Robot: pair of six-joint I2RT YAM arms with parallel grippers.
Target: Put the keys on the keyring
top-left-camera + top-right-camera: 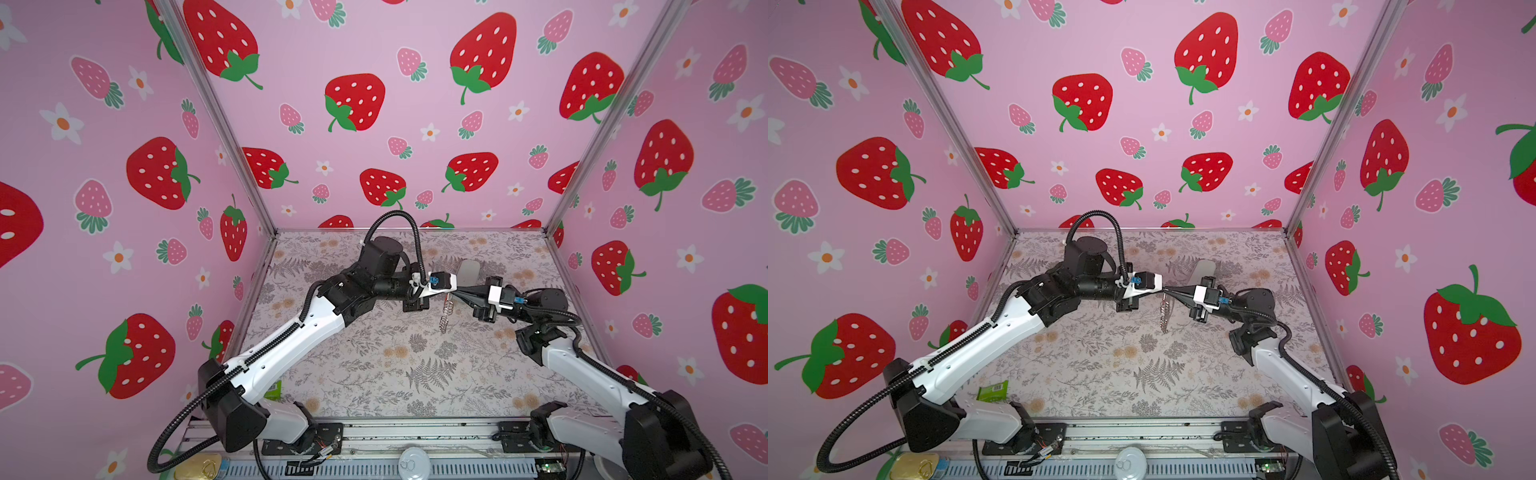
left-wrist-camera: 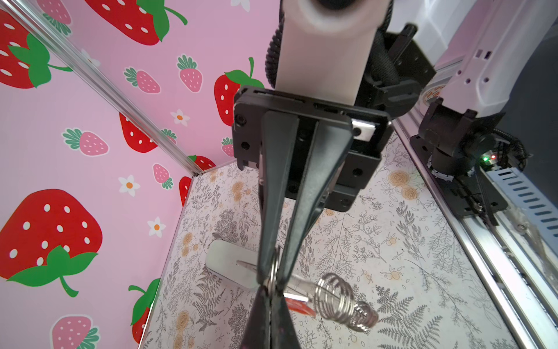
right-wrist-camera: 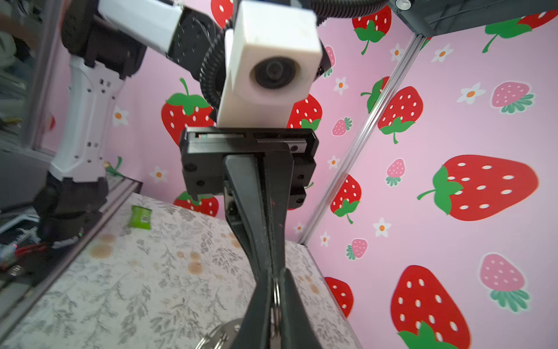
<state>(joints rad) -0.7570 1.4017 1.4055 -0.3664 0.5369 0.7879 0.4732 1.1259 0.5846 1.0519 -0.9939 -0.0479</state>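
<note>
Meeting tip to tip above the floral mat (image 1: pixel 374 374), the left gripper (image 3: pixel 269 263) and right gripper (image 2: pixel 272 276) both pinch the top silver ring of the keyring (image 2: pixel 335 299), each pair of fingers pressed tight on it. The remaining rings hang below, with the red-tagged key (image 2: pixel 299 305) just beside them. A pale case (image 1: pixel 468 269) lies behind, and a green packet (image 1: pixel 992 391) lies near the left arm's base. Pink strawberry-print walls (image 1: pixel 415 124) with aluminium posts (image 1: pixel 220 120) enclose three sides.
</note>
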